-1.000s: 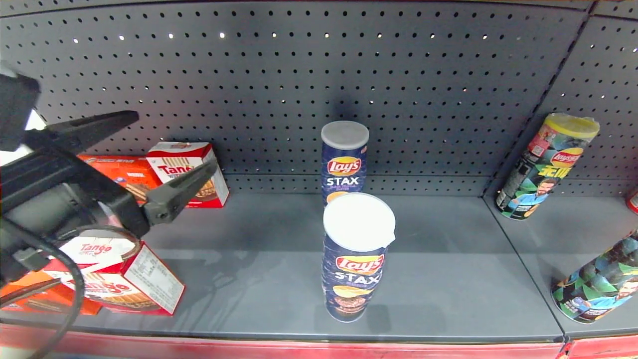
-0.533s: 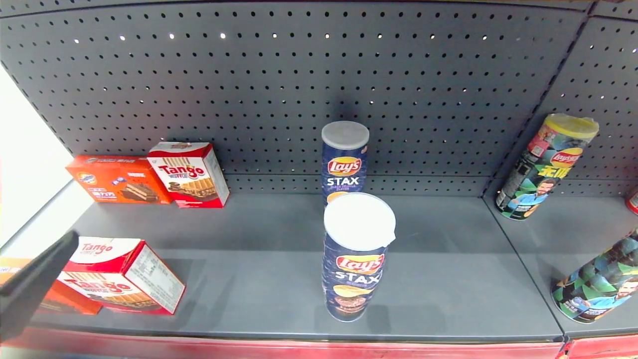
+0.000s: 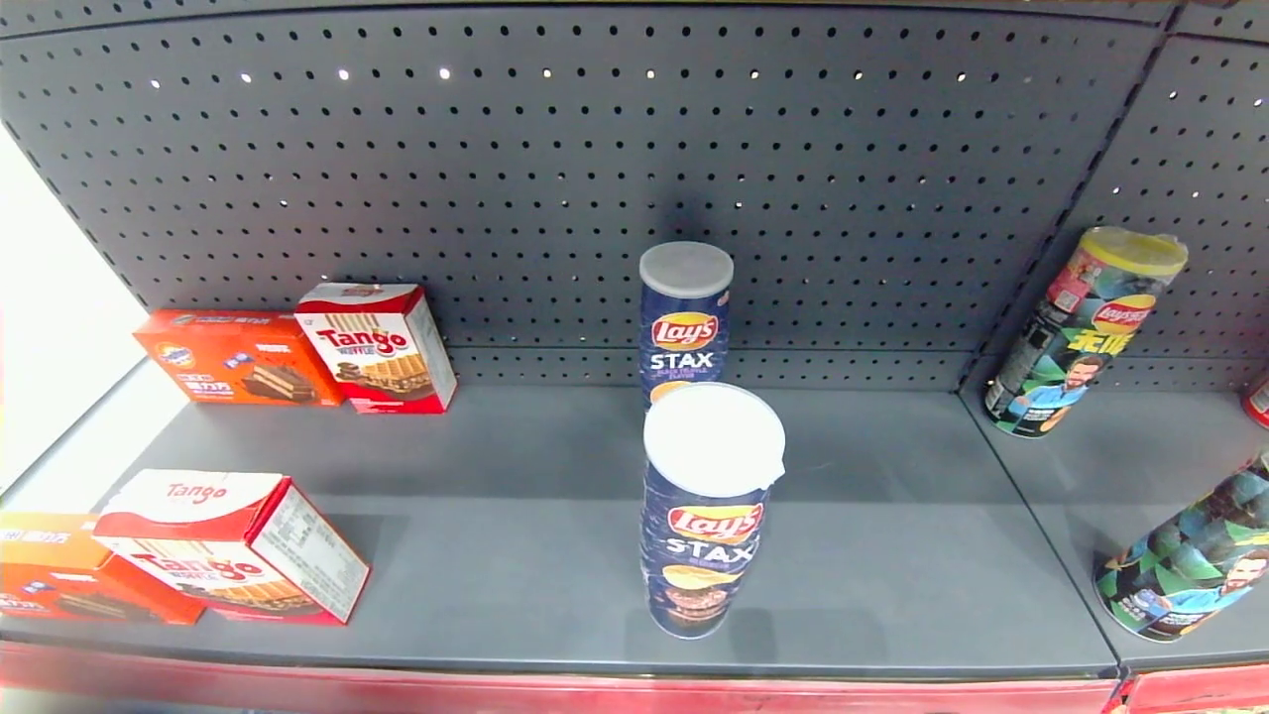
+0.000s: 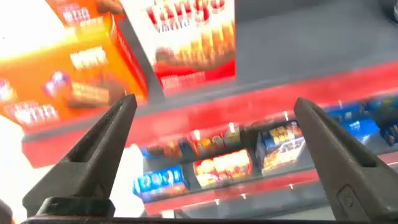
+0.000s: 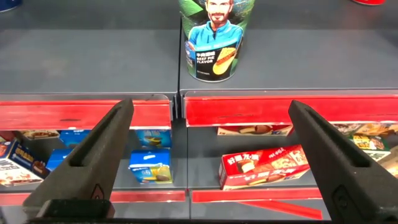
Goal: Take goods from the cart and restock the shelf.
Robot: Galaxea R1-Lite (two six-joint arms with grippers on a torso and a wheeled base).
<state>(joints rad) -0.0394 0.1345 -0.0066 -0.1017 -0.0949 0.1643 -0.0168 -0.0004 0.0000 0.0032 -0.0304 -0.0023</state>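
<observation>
**Grey metal shelf** (image 3: 516, 535): a flat deck running left to right, backed by a grey perforated back panel (image 3: 496, 178) and fronted by a red edge strip (image 3: 496, 691). A seam towards the right divides the deck into a main bay and a right bay. All goods noted below stand on this deck.

**Right bay:** two green-and-black patterned cylindrical chip cans.
- The far patterned can (image 3: 1086, 332), with a yellow lid, stands by the back panel.
- The near patterned can (image 3: 1185, 570) stands towards the front, cut by the right edge of the head view.

**Main bay, centre:** two dark blue cylindrical chip cans, both upright, one behind the other.
- The near blue can (image 3: 706, 540) has a white lid and stands close to the front edge.
- The far blue can (image 3: 684, 332) has a grey lid and stands at the back panel.
- The gap between the two cannot be judged.

**Main bay, left:** four cardboard boxes.
- The far orange box (image 3: 238, 357) lies at the back, with the far red-and-white box (image 3: 382, 347) just beside it on its right.
- The near red-and-white box (image 3: 233, 550) sits at the front, turned at an angle.
- The near orange box (image 3: 59, 580) sits against its left side.

**Left gripper** (image 4: 214, 104): held in front of the red edge strip below the near boxes. Its fingers are spread wide, gripping nothing.

**Right gripper** (image 5: 211, 107): held in front of the strip at the seam, with the near patterned can beyond it. Its fingers are spread wide, gripping nothing. The lower-shelf packets (image 5: 267, 167) lie beneath.
</observation>
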